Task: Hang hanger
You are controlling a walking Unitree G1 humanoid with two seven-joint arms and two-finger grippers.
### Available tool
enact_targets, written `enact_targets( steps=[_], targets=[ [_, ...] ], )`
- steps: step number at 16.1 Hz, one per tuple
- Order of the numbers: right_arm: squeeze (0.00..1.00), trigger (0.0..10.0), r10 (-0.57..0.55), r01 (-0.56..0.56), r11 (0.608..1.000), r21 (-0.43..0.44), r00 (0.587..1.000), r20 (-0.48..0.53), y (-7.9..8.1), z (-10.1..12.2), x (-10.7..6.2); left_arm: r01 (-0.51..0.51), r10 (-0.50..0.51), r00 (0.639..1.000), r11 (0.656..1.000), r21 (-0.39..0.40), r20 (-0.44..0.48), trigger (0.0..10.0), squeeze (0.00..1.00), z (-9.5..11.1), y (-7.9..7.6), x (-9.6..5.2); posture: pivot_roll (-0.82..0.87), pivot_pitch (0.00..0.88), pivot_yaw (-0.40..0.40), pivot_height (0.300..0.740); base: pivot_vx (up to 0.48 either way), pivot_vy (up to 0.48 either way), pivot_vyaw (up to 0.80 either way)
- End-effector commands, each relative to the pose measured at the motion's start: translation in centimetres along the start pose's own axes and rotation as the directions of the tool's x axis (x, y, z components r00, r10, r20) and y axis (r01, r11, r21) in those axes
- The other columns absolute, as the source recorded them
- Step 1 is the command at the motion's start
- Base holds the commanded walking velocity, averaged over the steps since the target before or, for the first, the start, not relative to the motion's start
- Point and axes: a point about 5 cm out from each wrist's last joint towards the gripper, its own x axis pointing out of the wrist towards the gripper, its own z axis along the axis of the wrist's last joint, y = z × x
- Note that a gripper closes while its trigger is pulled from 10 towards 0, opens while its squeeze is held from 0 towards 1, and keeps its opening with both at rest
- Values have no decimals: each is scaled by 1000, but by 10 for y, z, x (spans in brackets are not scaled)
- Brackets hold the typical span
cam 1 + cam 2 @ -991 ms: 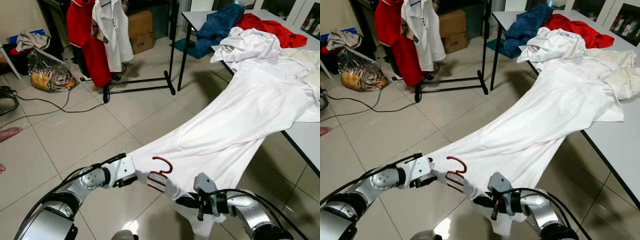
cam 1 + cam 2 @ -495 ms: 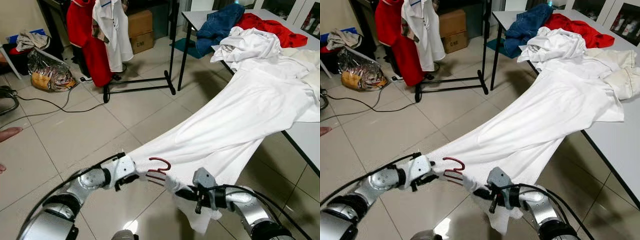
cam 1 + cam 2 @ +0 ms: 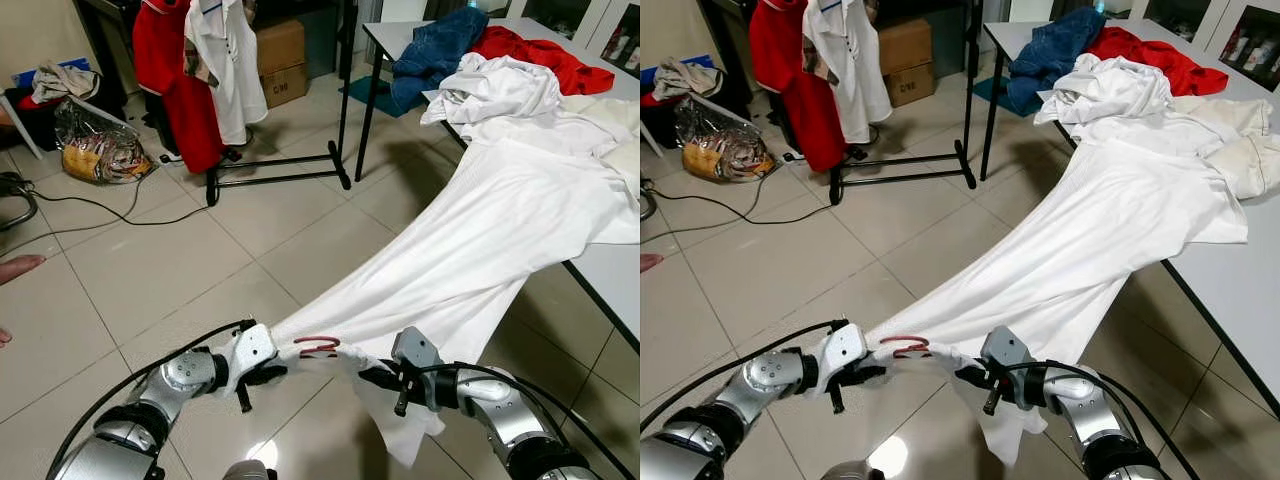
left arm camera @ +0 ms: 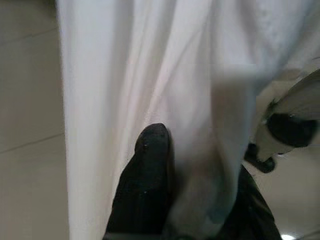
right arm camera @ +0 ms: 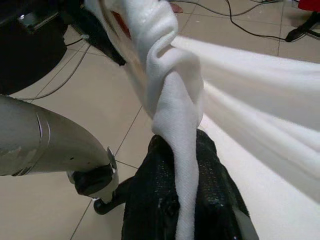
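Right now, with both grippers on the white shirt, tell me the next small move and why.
Probably lift both grippers together. The left gripper and right gripper pinch the white shirt by the red hanger, but the shirt drapes from the table, and the clothes rack stands across the floor.

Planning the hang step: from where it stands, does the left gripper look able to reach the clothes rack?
Probably not. The left gripper is shut on the white garment well above the floor, and the clothes rack stands well across open tiles; the robot would have to walk.
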Motion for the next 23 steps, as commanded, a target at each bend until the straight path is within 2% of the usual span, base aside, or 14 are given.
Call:
enact_targets(
  steps=[1,5,8,10,12,16,19,23],
  targets=[
    [0,10000,-27,29,999,-29,997,79,-5,14,4,65,-65,998,997,-39,0,0,0,-3,-12,6,116,0,24,740,0,0,0],
    [0,10000,-12,14,1000,-26,997,82,-4,15,4,116,-116,993,986,-118,8,0,0,-8,-22,9,114,0,25,740,0,0,0],
    [0,10000,109,-109,994,10,993,55,8,10,5,173,-176,984,966,-190,4,0,0,-14,-33,11,109,0,29,740,0,0,0],
    [0,10000,121,-122,992,14,991,49,10,9,5,177,-180,984,965,-196,3,0,0,-15,-35,12,108,0,29,740,0,0,0],
    [0,10000,210,-209,976,69,977,-18,17,-1,1,205,-211,978,949,-241,2,0,0,-18,-39,12,106,0,28,740,0,0,0],
    [0,10000,271,-252,959,130,951,-150,20,-19,-9,232,-248,969,925,-300,-17,0,0,-23,-45,12,103,0,26,740,0,0,0],
    [0,10000,223,-204,973,111,954,-202,17,-21,-11,252,-279,960,900,-354,-26,0,0,-29,-50,10,104,0,25,740,0,0,0],
    [0,10000,282,-254,958,131,909,-305,21,-28,-12,286,-330,944,849,-445,-23,0,0,-36,-57,8,104,0,24,740,0,0,0]
  ],
)
